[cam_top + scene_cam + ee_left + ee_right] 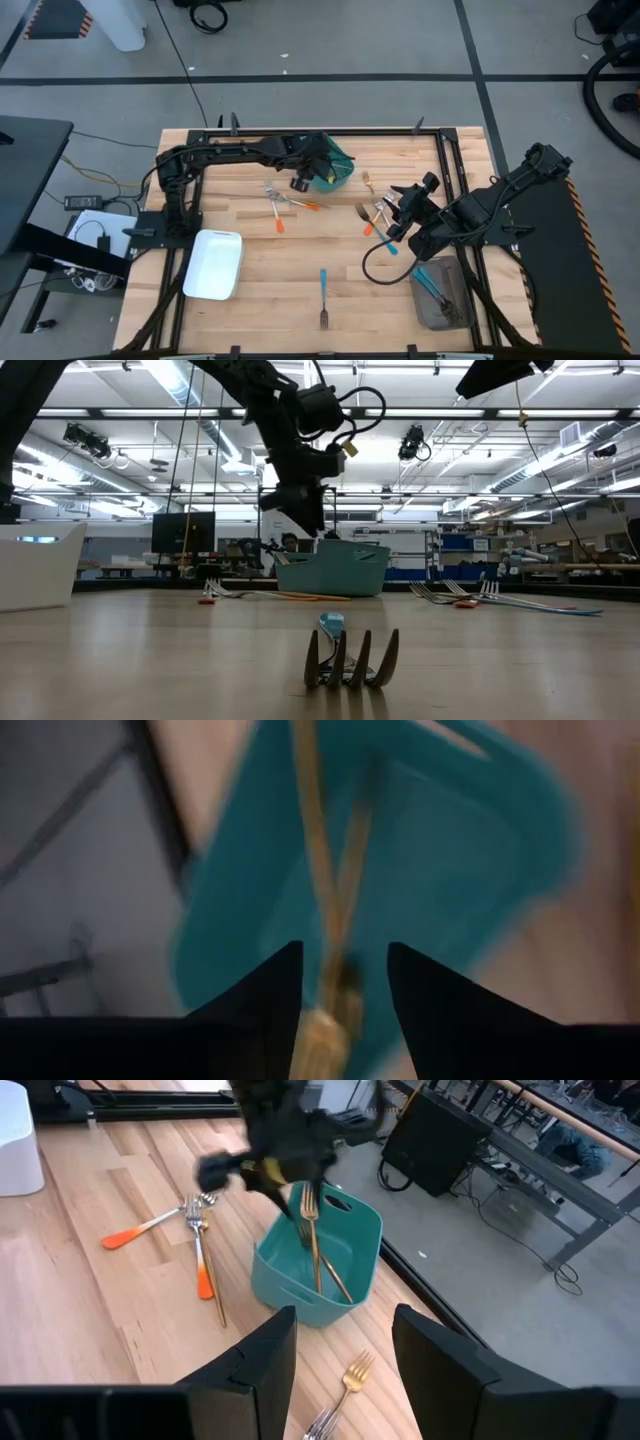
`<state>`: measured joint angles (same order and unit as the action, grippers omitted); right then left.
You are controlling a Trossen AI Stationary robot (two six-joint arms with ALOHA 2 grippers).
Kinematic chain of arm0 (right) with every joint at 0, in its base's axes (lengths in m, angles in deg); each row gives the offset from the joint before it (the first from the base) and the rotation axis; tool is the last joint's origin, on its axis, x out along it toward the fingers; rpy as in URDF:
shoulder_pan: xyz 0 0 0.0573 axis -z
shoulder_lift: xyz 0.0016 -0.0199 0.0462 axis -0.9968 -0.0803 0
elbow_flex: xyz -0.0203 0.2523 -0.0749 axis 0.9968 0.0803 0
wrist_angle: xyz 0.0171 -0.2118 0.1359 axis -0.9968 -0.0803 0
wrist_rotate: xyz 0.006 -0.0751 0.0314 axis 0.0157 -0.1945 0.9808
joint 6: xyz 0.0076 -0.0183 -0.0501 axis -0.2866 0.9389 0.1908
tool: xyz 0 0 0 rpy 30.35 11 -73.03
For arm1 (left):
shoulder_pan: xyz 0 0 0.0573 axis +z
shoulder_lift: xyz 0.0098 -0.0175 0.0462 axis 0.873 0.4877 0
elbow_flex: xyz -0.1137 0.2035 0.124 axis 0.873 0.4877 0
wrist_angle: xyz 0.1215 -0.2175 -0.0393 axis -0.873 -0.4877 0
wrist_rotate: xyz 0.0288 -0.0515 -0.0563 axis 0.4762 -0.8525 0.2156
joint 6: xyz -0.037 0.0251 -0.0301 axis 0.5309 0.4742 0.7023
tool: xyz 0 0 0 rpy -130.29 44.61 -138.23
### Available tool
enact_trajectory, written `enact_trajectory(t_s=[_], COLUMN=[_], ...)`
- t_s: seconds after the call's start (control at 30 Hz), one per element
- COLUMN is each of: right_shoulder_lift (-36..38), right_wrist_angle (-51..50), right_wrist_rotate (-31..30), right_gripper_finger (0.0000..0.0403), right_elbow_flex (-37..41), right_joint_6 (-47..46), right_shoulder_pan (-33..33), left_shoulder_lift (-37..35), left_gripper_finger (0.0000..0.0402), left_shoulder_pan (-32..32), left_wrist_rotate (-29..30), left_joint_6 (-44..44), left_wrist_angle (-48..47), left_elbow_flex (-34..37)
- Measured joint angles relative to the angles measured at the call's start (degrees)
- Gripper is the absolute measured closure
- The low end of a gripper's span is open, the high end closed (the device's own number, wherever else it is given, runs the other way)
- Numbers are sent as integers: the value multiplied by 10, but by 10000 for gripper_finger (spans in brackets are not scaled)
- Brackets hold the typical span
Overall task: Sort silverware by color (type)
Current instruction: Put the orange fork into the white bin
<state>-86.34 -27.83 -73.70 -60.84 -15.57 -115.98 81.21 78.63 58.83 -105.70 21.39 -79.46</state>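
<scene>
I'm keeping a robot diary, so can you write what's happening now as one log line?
left gripper: over teal bin, part open, empty | right gripper: open, waiting near forks | blue-handled fork: on table

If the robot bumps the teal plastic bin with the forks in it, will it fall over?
Probably not. The teal plastic bin looks low and wide, so it should slide on the smooth wooden table. It looks light, and the gold forks inside may rattle.

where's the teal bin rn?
High view: the teal bin sits at the table's far edge, centre, under the left gripper, with gold forks standing in it; orange-handled forks lie just beside it toward the white tray.
</scene>
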Motion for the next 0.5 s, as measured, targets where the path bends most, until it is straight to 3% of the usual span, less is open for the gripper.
enact_trajectory(t_s=[0.5], right_shoulder_lift=[0], right_wrist_angle=[1], right_wrist_rotate=[2], right_gripper_finger=[230], right_elbow_flex=[0], right_joint_6=[14], right_shoulder_pan=[0], left_shoulder_lift=[-3], left_gripper_finger=[247], left_shoulder_pan=[-53], left_wrist_rotate=[-22], left_joint_6=[64], left_wrist_angle=[-99], left_elbow_flex=[0])
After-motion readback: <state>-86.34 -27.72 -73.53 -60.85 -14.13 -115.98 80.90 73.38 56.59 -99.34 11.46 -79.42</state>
